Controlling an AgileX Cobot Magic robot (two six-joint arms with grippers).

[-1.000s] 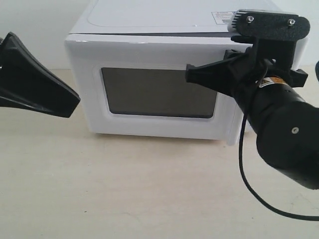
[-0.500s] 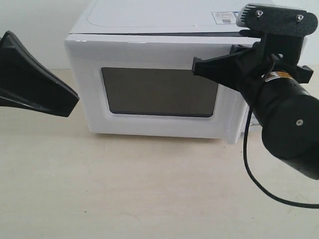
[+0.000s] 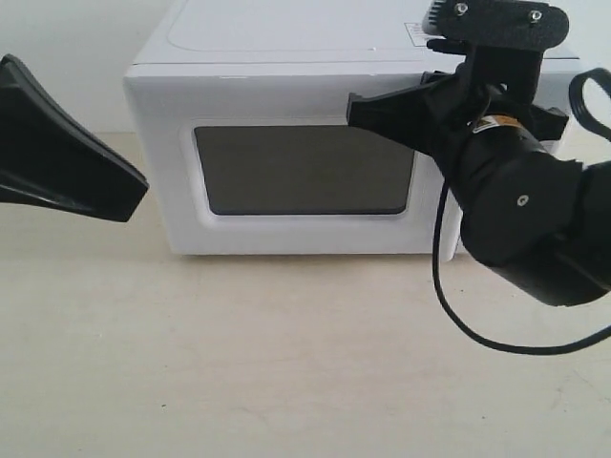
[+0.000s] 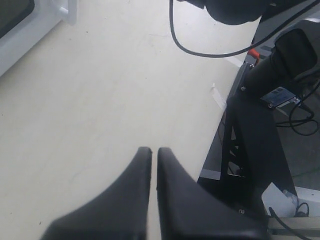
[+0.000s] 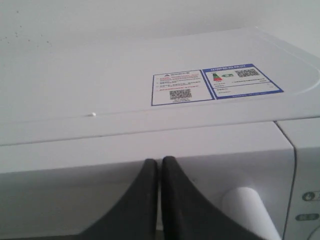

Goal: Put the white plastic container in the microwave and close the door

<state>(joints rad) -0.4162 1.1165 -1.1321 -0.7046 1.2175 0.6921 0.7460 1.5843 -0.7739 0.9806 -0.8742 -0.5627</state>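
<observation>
Finds the white microwave (image 3: pixel 286 33) on the table (image 3: pixel 239 363), long axis left to right, door (image 3: pixel 286 95) shut and facing forward, contents hidden behind dark window (image 3: pixel 304 170), right gripper (image 5: pixel 160 162) jaws pressed together at door's top edge, left gripper (image 4: pixel 154 150) likewise above table.

Lighting's bright and soft, really even, so the white microwave (image 3: pixel 286 95) nearly washes out against the wall (image 3: pixel 67 29), with just a faint shadow under it on the desk (image 3: pixel 239 363). In the wrist views the left tool (image 4: pixel 154 149) and right tool (image 5: pixel 159 160) are blurry up close.
</observation>
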